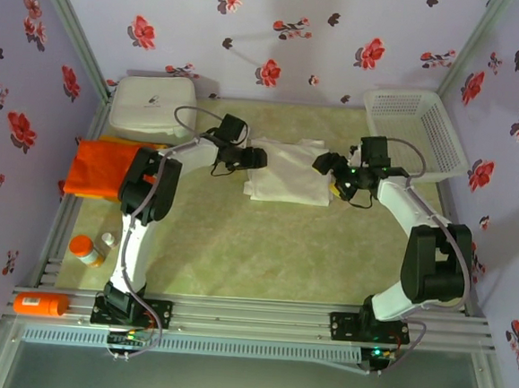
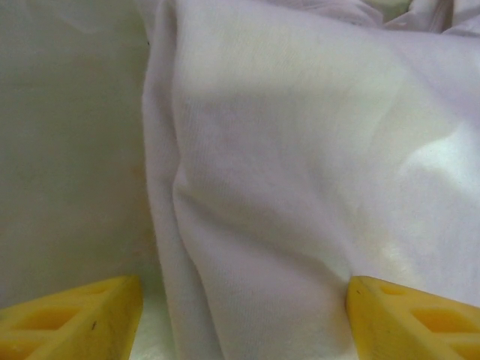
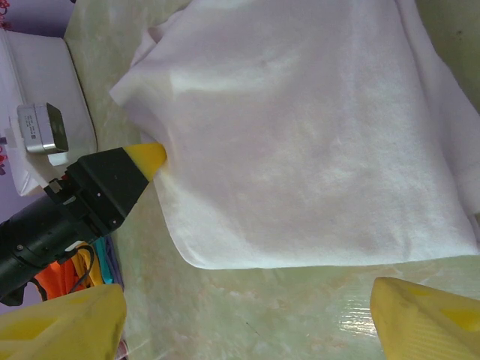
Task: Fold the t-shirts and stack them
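An off-white t-shirt [image 1: 288, 174] lies folded in a rough rectangle at the middle of the table. My left gripper [image 1: 255, 158] is at its left edge, and the cloth [image 2: 300, 165] lies between and under its wide-apart yellow fingers [image 2: 75, 319], so it is open. In the right wrist view, one yellow fingertip [image 3: 148, 156] of the left gripper touches the shirt's [image 3: 300, 127] edge. My right gripper [image 1: 325, 163] hangs by the shirt's right edge, open [image 3: 244, 326] over bare table, with nothing between its fingers. A bright orange t-shirt [image 1: 104, 168] lies at the far left.
A white rounded box [image 1: 154, 105] stands at the back left, behind the orange shirt. A white mesh basket [image 1: 417, 130] is at the back right. Two orange bottles [image 1: 84, 250] [image 1: 40, 303] lie near the front left rail. Floral walls close in the table.
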`<state>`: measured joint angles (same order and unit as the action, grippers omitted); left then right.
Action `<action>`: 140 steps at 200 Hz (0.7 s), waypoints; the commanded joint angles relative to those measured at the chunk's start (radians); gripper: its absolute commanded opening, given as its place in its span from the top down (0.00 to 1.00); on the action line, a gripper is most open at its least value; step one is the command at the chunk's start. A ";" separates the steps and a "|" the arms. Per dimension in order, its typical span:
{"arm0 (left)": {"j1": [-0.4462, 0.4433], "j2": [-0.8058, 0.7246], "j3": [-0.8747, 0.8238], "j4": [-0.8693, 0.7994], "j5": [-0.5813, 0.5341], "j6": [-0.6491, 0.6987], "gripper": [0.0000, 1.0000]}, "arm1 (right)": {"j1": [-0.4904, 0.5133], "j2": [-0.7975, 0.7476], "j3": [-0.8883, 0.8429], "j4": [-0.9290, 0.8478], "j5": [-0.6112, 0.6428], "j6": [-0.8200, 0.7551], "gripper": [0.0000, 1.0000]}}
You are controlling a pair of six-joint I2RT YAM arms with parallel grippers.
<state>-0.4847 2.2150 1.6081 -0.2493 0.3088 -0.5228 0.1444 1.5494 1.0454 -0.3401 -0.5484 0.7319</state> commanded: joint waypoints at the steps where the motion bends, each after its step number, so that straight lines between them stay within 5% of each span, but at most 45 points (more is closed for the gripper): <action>1: -0.011 0.033 0.029 -0.050 0.065 -0.025 0.29 | 0.001 0.015 -0.017 -0.016 0.005 -0.021 0.15; 82: -0.041 0.059 0.072 -0.100 0.136 -0.063 0.32 | -0.008 0.009 -0.033 -0.005 -0.011 -0.018 0.16; 140: -0.045 0.084 0.080 -0.079 0.144 -0.090 0.52 | -0.024 0.011 -0.051 0.009 -0.027 -0.008 0.16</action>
<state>-0.5114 2.2608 1.6737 -0.3084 0.4095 -0.5987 0.1310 1.5543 1.0084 -0.3420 -0.5568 0.7322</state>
